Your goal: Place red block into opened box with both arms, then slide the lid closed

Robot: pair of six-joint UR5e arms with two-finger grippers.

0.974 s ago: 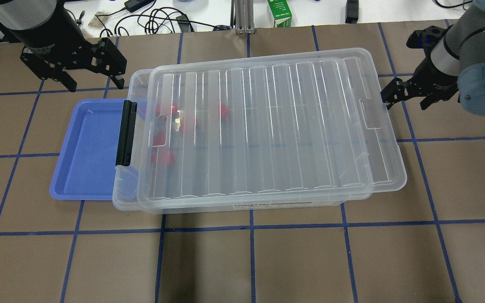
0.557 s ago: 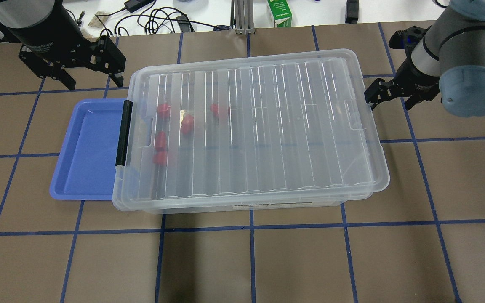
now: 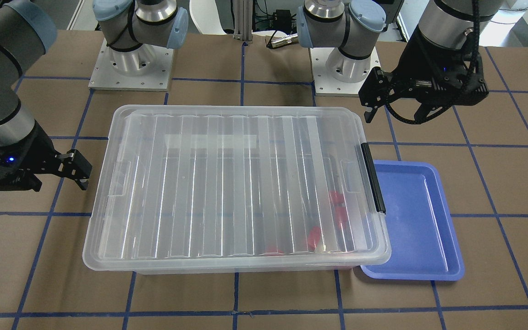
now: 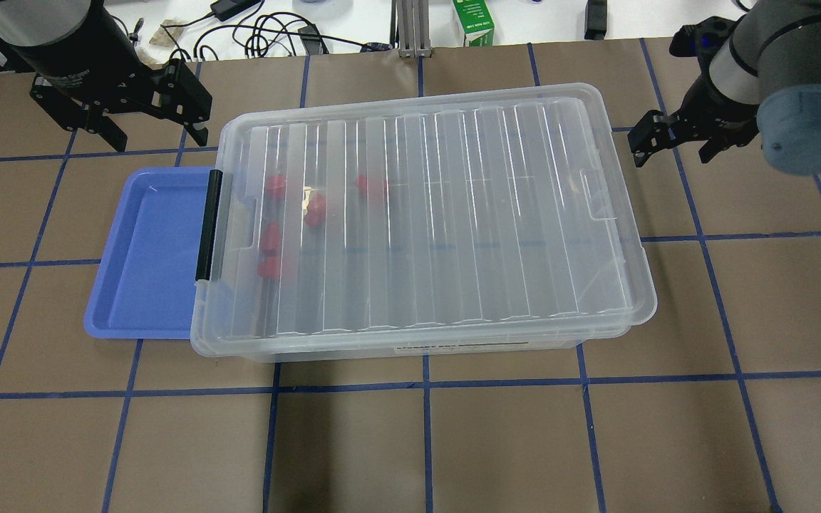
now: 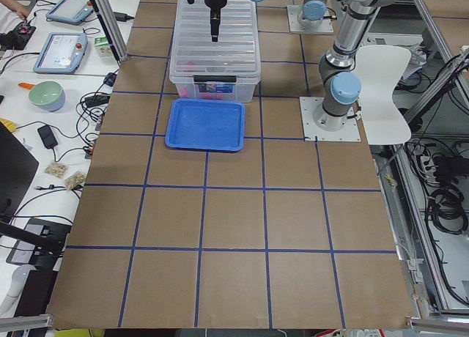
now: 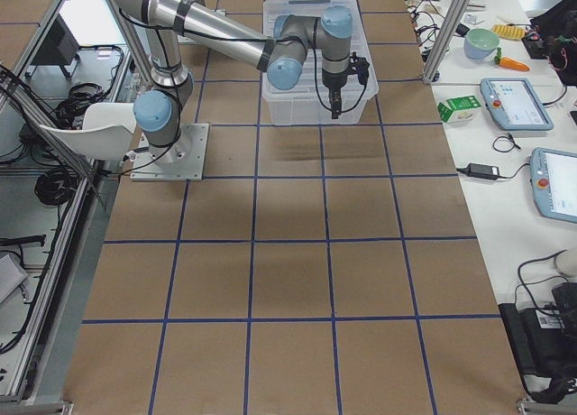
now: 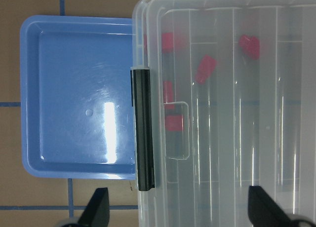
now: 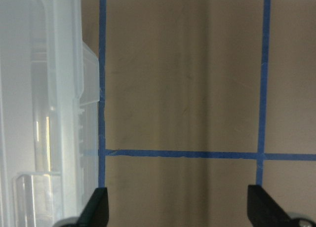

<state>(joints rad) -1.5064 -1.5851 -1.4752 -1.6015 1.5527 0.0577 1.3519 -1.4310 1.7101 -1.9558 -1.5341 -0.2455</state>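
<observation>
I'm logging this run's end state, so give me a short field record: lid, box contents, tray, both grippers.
lid: lies flat over the box, covering it end to end
contents: five red blocks, seen through the lid near the black bar
blue tray: beside the box's bar end, one edge hidden under the box rim
left gripper: open, holding nothing, off the box's far corner by the bar
right gripper: open, holding nothing, apart from the lid's opposite end
</observation>
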